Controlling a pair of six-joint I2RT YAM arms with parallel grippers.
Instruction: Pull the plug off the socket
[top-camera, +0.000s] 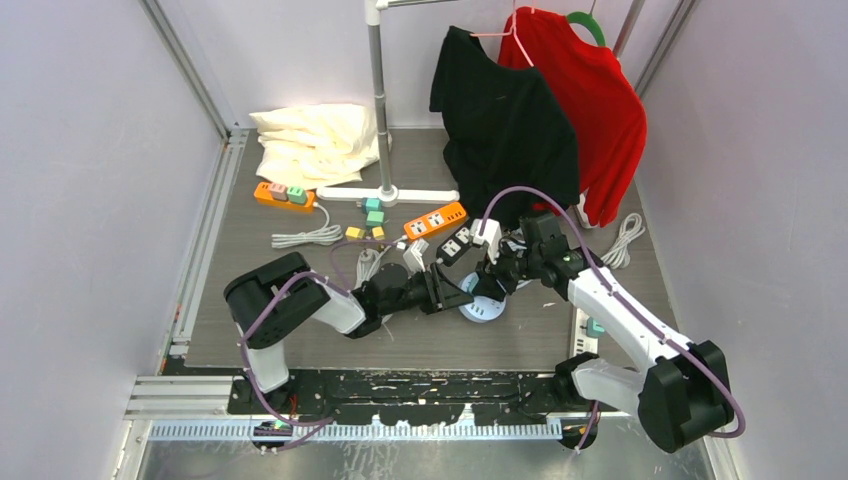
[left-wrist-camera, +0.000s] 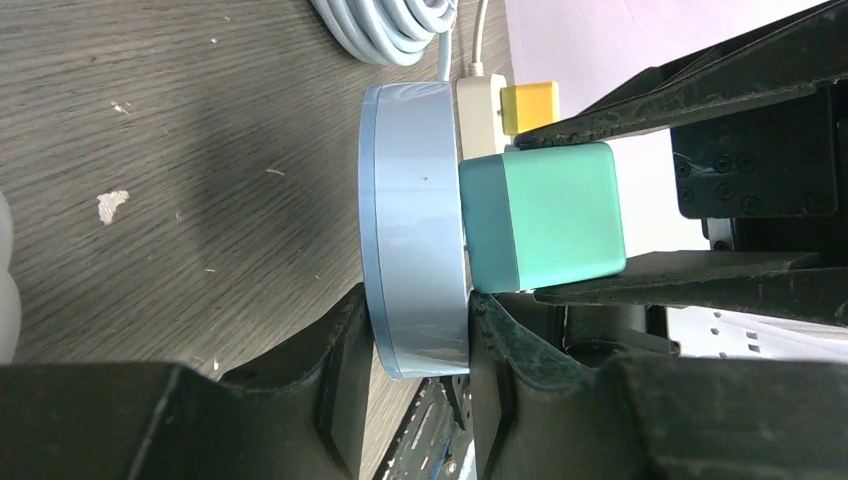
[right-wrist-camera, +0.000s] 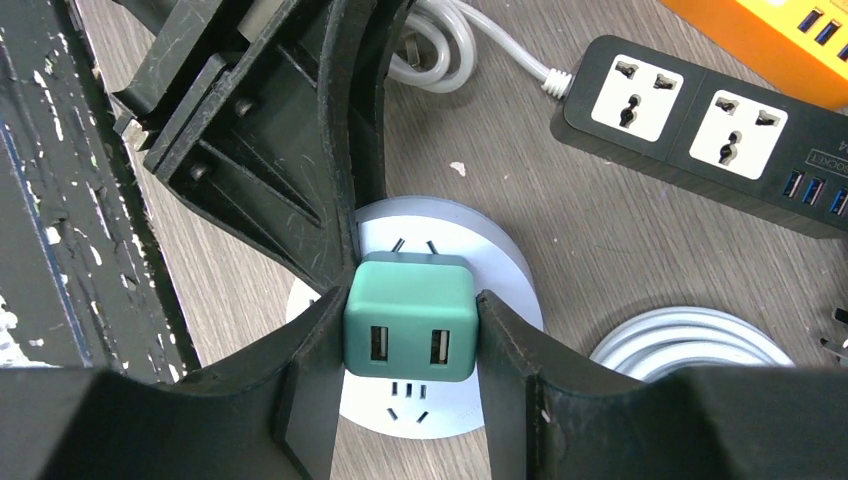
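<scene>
One plug in socket, right pincer clamping

The whole table is taken in from high behind its near edge, facing down. The round socket is viewed edge-on at close range from the left wrist and from directly above by the right wrist; its green plug is shared by both.

Print on the black power strip is only partly legible.
</scene>
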